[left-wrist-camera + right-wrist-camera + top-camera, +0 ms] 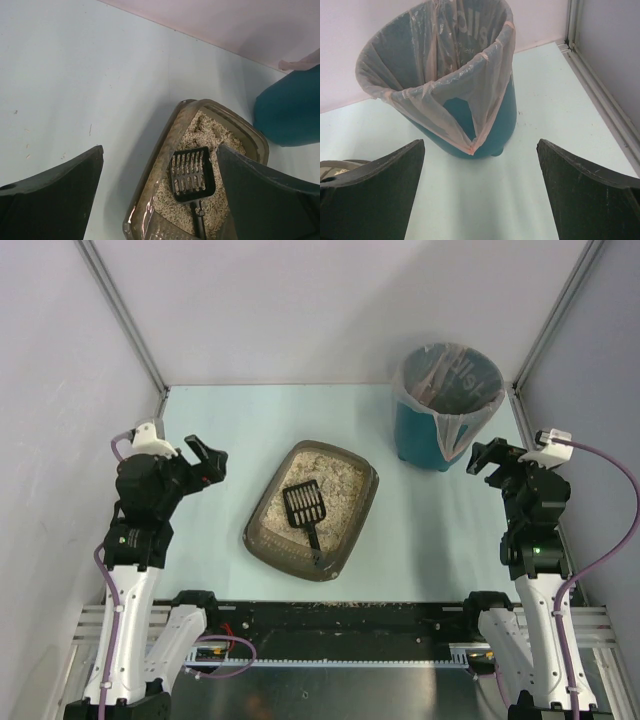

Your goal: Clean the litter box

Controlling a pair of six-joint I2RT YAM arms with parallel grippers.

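Looking down from the top camera first: we've got the litter box [272, 495] sitting pretty much dead centre of the table [420, 550], turned on a diagonal. There's beige litter [345, 502] in it and a black slotted scoop [303, 504] lying on top, handle toward 6 o'clock. — A

Yep, we see that too. The teal bin [420, 440] with its clear bag liner [472, 420] is up at 1 o'clock, well apart from the box. What about the arms? — B

The left gripper [207, 462] hangs at 9 o'clock and the right gripper [487, 460] at 3 o'clock, near the bin. Both are spread wide, nothing in either one, neither touching anything. — A

Left wrist cam next? — B

There we're looking out between two dark fingers [55, 197], parted wide with nothing held between them. The box sits at 5 o'clock, its lower end cut off by the frame edge, scoop head flat on the litter. The bin wall pokes in at 3 o'clock. — A

And on the right wrist cam we get the bin upright at 12 o'clock, liner folded over its rim, and the same wide empty spread between the two fingers. Just a sliver of the box's rim shows at 8 o'clock, behind the finger on that side. — B
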